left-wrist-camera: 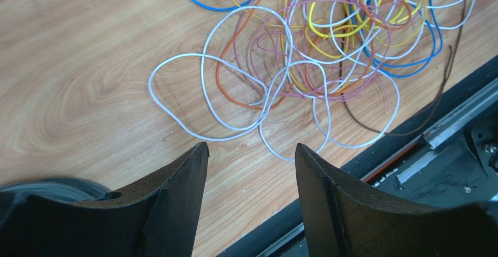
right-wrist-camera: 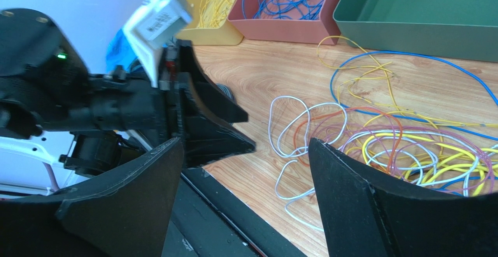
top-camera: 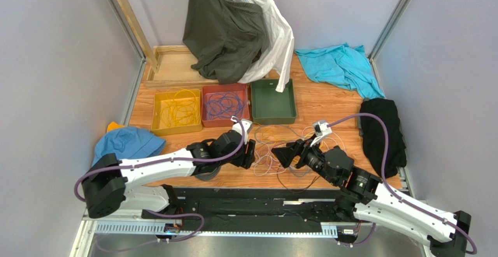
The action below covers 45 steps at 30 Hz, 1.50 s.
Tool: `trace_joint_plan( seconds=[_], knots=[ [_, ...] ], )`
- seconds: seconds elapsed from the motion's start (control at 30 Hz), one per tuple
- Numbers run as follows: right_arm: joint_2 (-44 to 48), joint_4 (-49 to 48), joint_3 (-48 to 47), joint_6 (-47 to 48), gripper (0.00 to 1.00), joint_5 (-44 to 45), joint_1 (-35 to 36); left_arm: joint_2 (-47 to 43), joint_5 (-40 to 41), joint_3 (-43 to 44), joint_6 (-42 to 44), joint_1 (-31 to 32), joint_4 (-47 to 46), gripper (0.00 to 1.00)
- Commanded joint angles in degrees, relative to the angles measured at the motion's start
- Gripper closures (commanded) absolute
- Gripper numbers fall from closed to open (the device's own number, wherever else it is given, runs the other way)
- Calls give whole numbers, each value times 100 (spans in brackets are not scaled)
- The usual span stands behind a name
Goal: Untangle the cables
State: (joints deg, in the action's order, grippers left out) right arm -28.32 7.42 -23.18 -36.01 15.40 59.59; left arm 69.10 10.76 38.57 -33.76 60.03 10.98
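The cables [top-camera: 272, 147] lie in a loose tangle on the wooden table between my two grippers: white, yellow, purple, orange-red, blue and dark strands. In the left wrist view the tangle [left-wrist-camera: 327, 47] lies just beyond my fingers, with white loops nearest. My left gripper [left-wrist-camera: 251, 149] is open and empty, low over bare wood at the tangle's left side [top-camera: 251, 152]. My right gripper [right-wrist-camera: 245, 146] is open and empty, facing the left gripper across the white loops [top-camera: 280, 154]. The tangle [right-wrist-camera: 386, 143] lies beneath it.
A yellow tray [top-camera: 158, 112] holds yellow wires, a red tray [top-camera: 225, 120] holds blue-purple wires, and a green tray [top-camera: 272, 119] stands beside them. Cloths lie around: blue [top-camera: 128, 143], teal [top-camera: 339, 64], black [top-camera: 383, 131]. Garments [top-camera: 225, 29] hang at the back. A black rail [top-camera: 263, 201] runs along the near edge.
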Motion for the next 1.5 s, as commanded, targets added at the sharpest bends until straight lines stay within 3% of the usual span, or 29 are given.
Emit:
trace_joint_plan(
  seconds=[0.0,0.13,0.47,0.57,0.67,0.83,0.97,1.13,1.27,1.47],
  knots=[
    [299,207,173,-99,17,200,35,506,21,46,-227,26,-834,35],
    [511,391,314,-161,17,271,26,920,242,-25,-280,18,-1062,35],
    [573,515,367,-143,17,411,26,1930,-206,221,-272,26,-1854,41],
    [564,567,358,-126,17,464,26,2133,-259,309,-280,26,-1872,47],
    [581,594,375,-108,17,525,26,2108,-259,231,-307,26,-1933,69],
    [590,559,384,-108,17,543,35,1459,-154,2,-324,35,-1636,100],
    [582,550,358,-82,17,534,26,-373,144,1,-158,88,-758,100],
    [503,-55,349,41,17,298,26,-1977,365,958,386,79,693,100],
    [214,-680,174,252,16,-62,26,-1989,313,2291,677,88,1484,100],
    [-340,-1383,-388,805,16,-397,26,-1611,198,3488,853,88,2161,100]
  ],
)
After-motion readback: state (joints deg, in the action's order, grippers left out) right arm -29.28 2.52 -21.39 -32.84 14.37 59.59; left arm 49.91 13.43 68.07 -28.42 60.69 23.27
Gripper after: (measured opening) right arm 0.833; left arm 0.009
